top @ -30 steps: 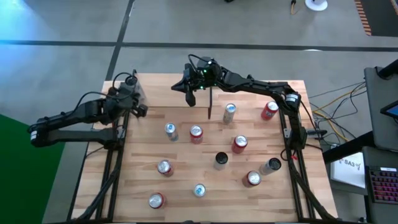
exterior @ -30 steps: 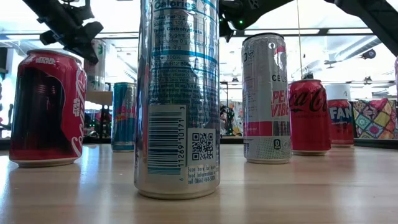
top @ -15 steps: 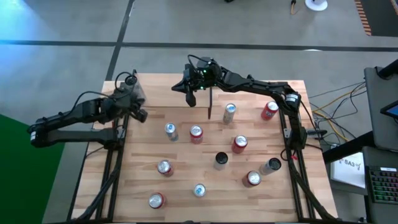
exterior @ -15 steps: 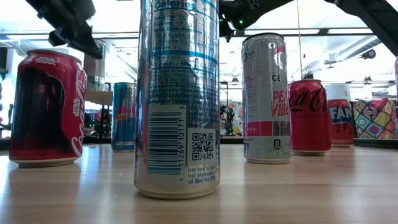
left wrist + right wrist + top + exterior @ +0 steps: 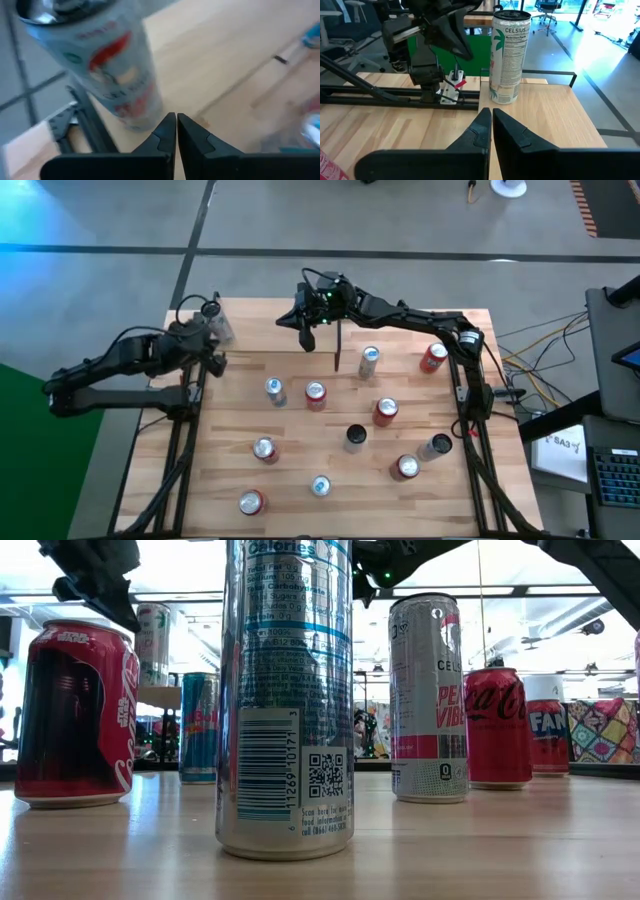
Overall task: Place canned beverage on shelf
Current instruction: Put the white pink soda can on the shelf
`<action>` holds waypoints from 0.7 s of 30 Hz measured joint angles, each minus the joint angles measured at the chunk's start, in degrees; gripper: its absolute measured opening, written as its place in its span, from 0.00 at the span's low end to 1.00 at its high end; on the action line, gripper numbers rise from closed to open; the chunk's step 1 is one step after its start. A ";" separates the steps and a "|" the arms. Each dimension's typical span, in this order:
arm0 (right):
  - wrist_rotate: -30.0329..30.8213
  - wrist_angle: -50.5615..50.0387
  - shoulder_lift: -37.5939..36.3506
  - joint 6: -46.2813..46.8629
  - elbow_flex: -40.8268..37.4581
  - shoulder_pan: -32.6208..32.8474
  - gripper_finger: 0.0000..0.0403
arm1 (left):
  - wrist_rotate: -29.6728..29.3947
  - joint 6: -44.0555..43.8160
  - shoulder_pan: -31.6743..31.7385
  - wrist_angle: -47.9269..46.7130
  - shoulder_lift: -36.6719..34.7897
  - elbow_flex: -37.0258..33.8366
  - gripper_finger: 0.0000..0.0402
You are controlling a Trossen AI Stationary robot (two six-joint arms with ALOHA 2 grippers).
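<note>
The Celsius can [image 5: 510,57] stands upright on the shelf [image 5: 555,107], at 10 o'clock on the table [image 5: 300,440]. The left gripper [image 5: 176,131], fingers closed and empty, sits just beside the can. We judge the step to be clearing away: we back off level, without brushing the tall can. The right gripper [image 5: 491,125] waits closed at 12 o'clock.
</note>
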 joint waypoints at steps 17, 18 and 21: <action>0.00 0.00 0.00 -0.02 -0.01 0.00 0.02 | -5.11 0.64 0.95 1.69 4.14 -0.07 0.00; 0.00 0.00 0.00 -0.02 -0.02 0.00 0.02 | -5.47 0.63 1.08 1.69 4.23 -0.07 0.00; 0.00 0.00 0.00 -0.04 0.00 0.00 0.02 | -5.58 0.91 1.57 1.71 4.31 -0.07 0.00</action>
